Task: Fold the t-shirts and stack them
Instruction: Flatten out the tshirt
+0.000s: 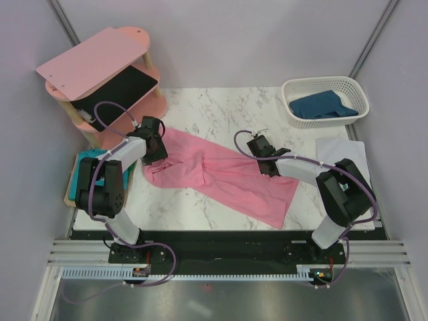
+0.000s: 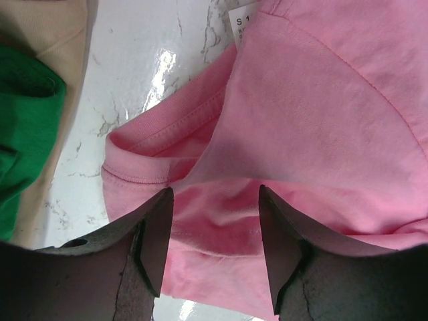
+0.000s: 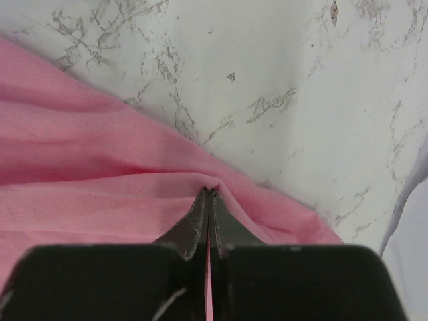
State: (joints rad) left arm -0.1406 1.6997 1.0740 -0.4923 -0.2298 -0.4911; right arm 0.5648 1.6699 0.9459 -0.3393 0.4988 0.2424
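pink t-shirt [image 1: 227,177]: lies loose and rumpled on the marble table [image 1: 221,107], running diagonally from centre-left to lower right of the top view; not folded yet.
right gripper [image 3: 209,195]: jaws together, clamped on a thin pinch of the shirt's upper edge, right of centre in the top view.
left gripper [image 2: 214,194]: jaws apart, low over the sleeve and collar end at the left end of the shirt; cloth shows between them, nothing pinched.
size tag [image 2: 242,27]: top of the left wrist view, so this looks like the neck end.
step in hand: likely getting a second hold so the shirt can be pulled flat for the first fold.
do it well: left should close on one hemmed edge, not a bunch; then both pull apart evenly, low to the table.
risk: the thin right pinch may slip if tugged hard.
teal shirt [image 1: 87,159]: left edge, on a tan shirt, apart from the pink one.
dark blue shirt [image 1: 324,107]: in the white basket [image 1: 358,90], upper right.
pink shelf [image 1: 93,60]: upper left, keep the left arm off it.
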